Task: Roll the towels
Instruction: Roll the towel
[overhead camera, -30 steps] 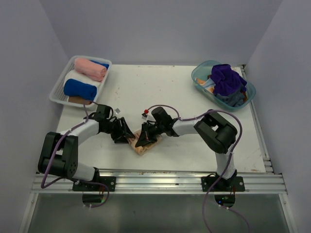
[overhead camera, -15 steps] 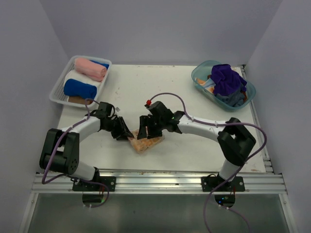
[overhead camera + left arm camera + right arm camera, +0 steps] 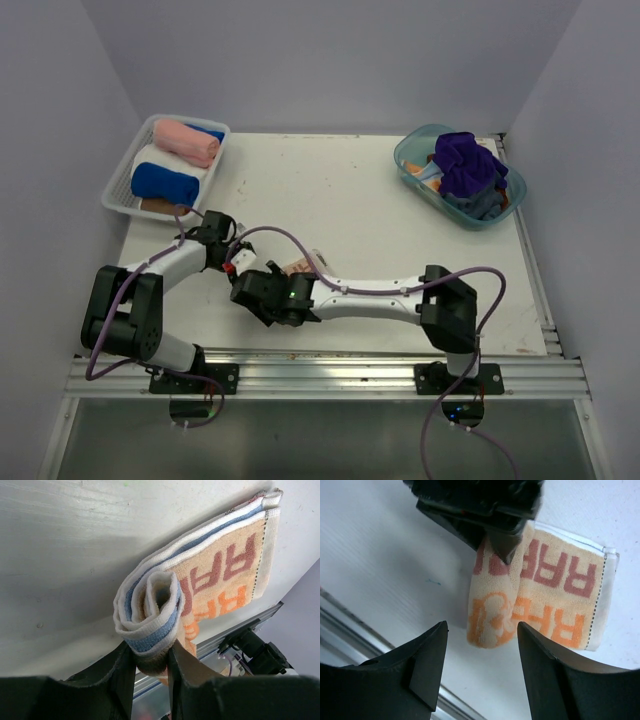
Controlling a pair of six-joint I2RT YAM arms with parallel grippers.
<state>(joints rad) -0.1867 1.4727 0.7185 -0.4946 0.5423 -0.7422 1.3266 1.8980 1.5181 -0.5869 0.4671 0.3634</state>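
Left gripper (image 3: 150, 656) is clamped on the rolled-up end of the RABBIT towel (image 3: 220, 570), one finger either side of the spiral. The unrolled part lies flat on the white table (image 3: 75, 555). Right gripper (image 3: 482, 630) hangs over the same towel with its fingers (image 3: 427, 665) spread wide, holding nothing. From overhead they meet near the front-left of the table, right arm stretched across. Back-left, the white mesh basket (image 3: 112, 197) holds a pink roll (image 3: 185, 142), white roll (image 3: 172, 163) and blue roll (image 3: 163, 185). Back-right, the teal tub (image 3: 408, 160) has a purple towel (image 3: 468, 162) piled in.
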